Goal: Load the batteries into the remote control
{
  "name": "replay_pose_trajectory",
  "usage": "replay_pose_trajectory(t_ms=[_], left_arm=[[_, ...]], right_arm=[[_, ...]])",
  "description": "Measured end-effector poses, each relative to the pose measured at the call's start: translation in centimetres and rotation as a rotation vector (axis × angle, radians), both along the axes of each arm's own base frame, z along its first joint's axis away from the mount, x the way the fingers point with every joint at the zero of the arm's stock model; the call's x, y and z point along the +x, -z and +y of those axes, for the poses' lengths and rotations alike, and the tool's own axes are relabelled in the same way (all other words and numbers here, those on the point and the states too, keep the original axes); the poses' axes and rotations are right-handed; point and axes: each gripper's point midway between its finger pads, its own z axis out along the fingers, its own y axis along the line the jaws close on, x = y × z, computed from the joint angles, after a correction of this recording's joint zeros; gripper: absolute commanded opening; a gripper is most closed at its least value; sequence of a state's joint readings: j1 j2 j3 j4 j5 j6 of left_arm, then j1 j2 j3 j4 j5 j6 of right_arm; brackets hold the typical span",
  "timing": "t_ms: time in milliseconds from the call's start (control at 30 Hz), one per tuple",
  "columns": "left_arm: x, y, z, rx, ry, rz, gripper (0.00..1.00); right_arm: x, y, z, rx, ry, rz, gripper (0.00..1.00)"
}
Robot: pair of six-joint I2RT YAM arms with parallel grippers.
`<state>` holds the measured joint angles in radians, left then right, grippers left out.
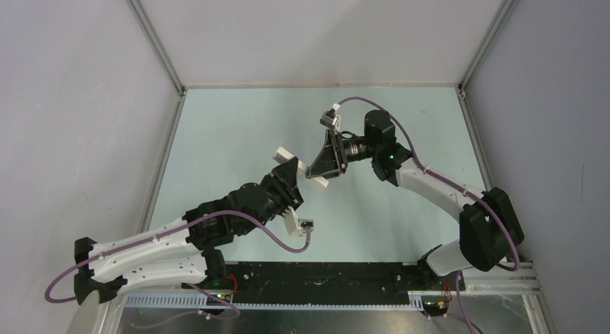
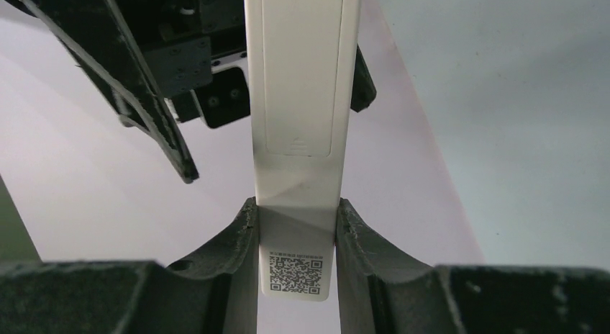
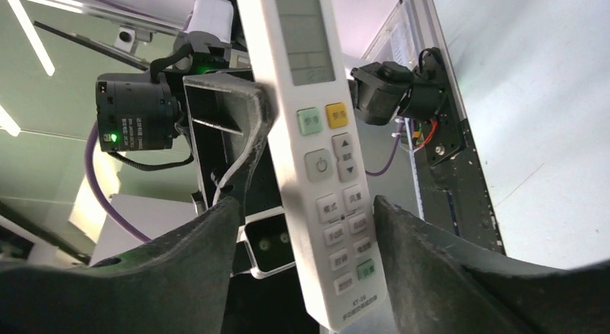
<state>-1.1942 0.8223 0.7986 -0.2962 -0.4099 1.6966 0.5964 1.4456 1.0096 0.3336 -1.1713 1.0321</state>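
Note:
The remote control (image 2: 298, 96) is a slim white bar held up off the table between both arms. My left gripper (image 2: 296, 208) is shut on its end with the QR label, the back face toward that camera. In the right wrist view its button face (image 3: 324, 168) shows, the lower end lying between the fingers of my right gripper (image 3: 306, 204). The right finger is at its edge, while a gap remains on the left side. From above, the remote control (image 1: 285, 155) meets both the left gripper (image 1: 290, 177) and the right gripper (image 1: 317, 168) mid-table. The batteries are out of view.
A pale green table (image 1: 237, 125) lies below, boxed in by grey walls and an aluminium frame (image 1: 155, 39). The black rail (image 1: 324, 276) with the arm bases runs along the near edge. The left arm's camera housing (image 3: 137, 118) sits on the near side of the remote.

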Motion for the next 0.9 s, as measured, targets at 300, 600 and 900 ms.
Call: replay_pose_trajectory(t_ms=[300, 600, 900], left_arm=[[-0.1, -1.9, -0.1, -0.044, 0.009, -0.069, 0.01], [-0.2, -3.2, -0.1, -0.090, 0.012, -0.102, 0.23], [0.2, -1.4, 0.0, -0.058, -0.014, -0.079, 1.00]], right_arm=[[0.1, -1.4, 0.7, 0.044, -0.035, 0.081, 0.52], [-0.3, -2.6, 0.8, 0.081, -0.062, 0.090, 0.21], [-0.5, -2.1, 1.1, 0.056, -0.061, 0.133, 0.16]])
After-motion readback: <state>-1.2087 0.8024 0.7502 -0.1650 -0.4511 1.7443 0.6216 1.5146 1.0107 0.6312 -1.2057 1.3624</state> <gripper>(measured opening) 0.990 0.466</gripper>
